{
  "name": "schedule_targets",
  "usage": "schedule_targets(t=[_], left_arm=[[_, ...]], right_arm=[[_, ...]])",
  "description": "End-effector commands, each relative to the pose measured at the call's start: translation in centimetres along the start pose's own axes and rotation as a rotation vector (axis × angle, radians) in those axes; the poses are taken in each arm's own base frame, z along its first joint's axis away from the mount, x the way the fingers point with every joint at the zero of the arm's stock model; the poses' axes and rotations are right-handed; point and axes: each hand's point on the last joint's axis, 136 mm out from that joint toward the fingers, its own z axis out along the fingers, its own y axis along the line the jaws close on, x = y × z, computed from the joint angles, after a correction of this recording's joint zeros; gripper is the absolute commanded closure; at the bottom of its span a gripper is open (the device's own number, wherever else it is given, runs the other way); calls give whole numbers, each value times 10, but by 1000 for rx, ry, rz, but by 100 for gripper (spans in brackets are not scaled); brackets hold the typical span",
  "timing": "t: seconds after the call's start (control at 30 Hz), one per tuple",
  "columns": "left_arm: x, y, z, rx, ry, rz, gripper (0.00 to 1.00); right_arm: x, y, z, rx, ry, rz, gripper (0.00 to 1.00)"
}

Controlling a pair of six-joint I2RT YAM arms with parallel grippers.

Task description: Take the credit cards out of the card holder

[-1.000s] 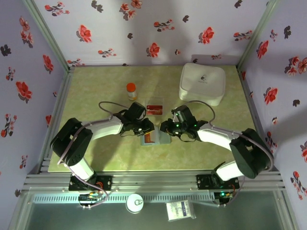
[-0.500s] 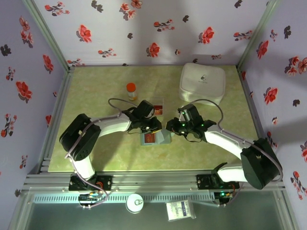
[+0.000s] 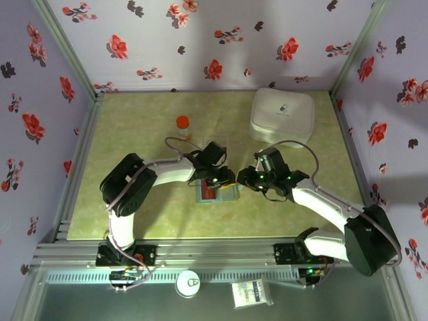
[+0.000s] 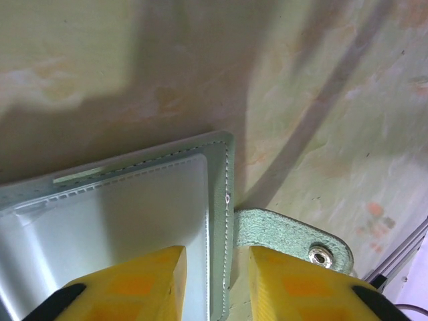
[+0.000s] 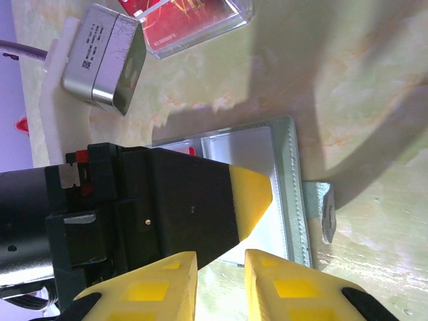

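Hovering over the card holder's (image 4: 127,200) edge, left pincer (image 4: 217,259) stands slightly parted, empty.

The holder (image 4: 134,194) is pale grey-green with white stitching and a silver snap (image 4: 321,254); a red card (image 3: 210,192) shows inside. The fingers (image 4: 134,284) are yellow and black. The table (image 3: 134,134) is marbled yellow-green, the case (image 3: 282,115) white, the walls (image 3: 200,40) lilac with red and black flowers.

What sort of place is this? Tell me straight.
Probably a robot test booth, not a home: flower-papered walls on an aluminium frame box in a green table, with a left arm and a right arm bolted at its near edge.
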Motion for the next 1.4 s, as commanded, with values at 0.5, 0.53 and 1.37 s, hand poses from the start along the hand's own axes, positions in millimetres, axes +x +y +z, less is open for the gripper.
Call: schedule_targets(t=[0.5, 0.53, 1.37], left_arm=[[-6, -6, -38, 41, -69, 22, 70], [-5, -4, -41, 42, -73, 20, 70], [9, 86, -102, 7, -201, -130, 73]], right_arm=[[0, 2, 1, -5, 7, 17, 74], [0, 3, 2, -7, 11, 14, 74], [21, 58, 87, -4, 189, -92, 75]])
